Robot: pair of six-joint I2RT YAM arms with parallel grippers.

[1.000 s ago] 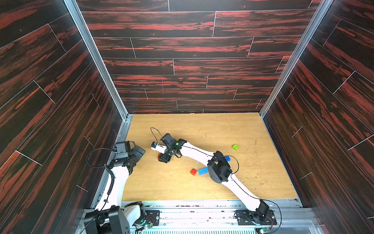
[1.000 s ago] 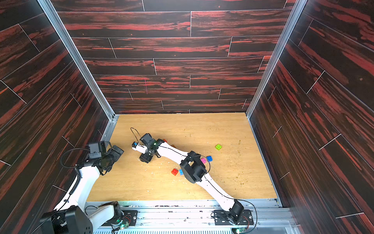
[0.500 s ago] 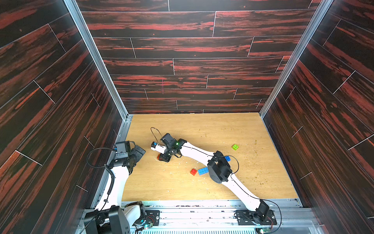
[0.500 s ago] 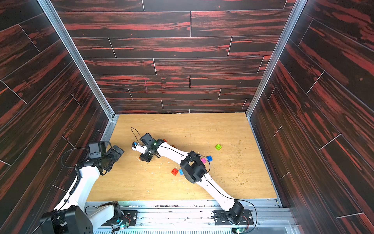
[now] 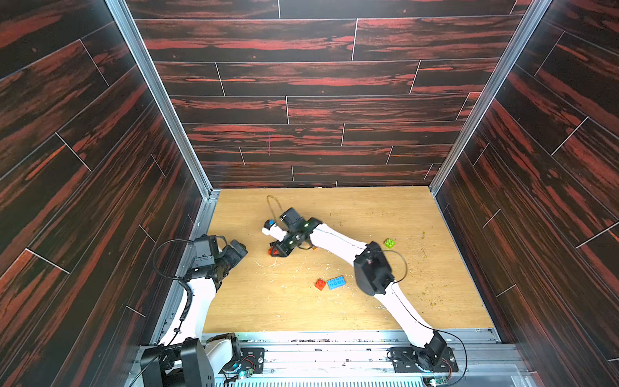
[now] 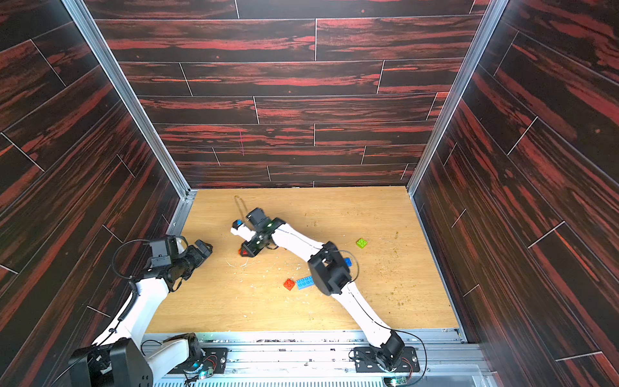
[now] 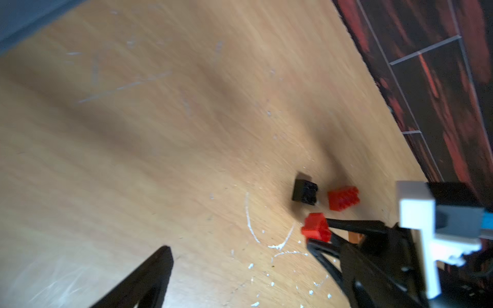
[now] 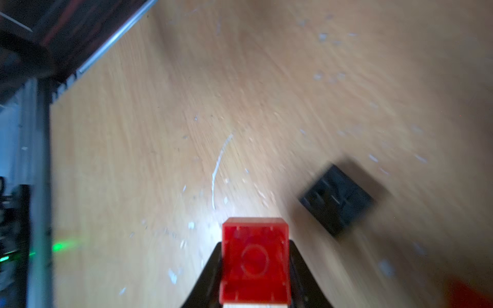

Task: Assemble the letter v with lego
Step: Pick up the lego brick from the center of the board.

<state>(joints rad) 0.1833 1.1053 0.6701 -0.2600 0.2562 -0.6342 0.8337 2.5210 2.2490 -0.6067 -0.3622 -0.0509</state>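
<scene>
Lego bricks lie loose on the wooden table (image 5: pixel 301 311), and no V shape is readable yet in both top views. At this stage the right gripper (image 5: pixel 278 248) is pinched on a red square brick (image 8: pixel 254 261), one finger against each side wall. In the right wrist view the hollow underside of that brick faces the camera, so it is gripped tipped over, not studs-up. Whether it touches the surface cannot be told. It sits left of the table's middle, near a black square brick (image 7: pixel 305 192) and a longer red brick (image 7: pixel 342 198), which lie just beside each other. An orange brick (image 7: pixel 354 237) shows behind the fingers. The left gripper (image 6: pixel 203 248) hangs spread and empty near the left edge, apart from the work. Nearer the front, a small red brick (image 5: pixel 320 284) lies just beside a light blue long brick (image 5: pixel 336 282), and a green brick (image 5: pixel 389 243) lies alone to the right. The step in hand, as judged, is moving the gripped brick to its place in the letter. Raise it clear before any sideways travel, so the fingers do not sweep the black square brick. Rotate the wrist until the studs face up and lower squarely. Open the fingers only once the brick rests flat. Risk: a knock could twist the brick out of the side-wall grip.
</scene>
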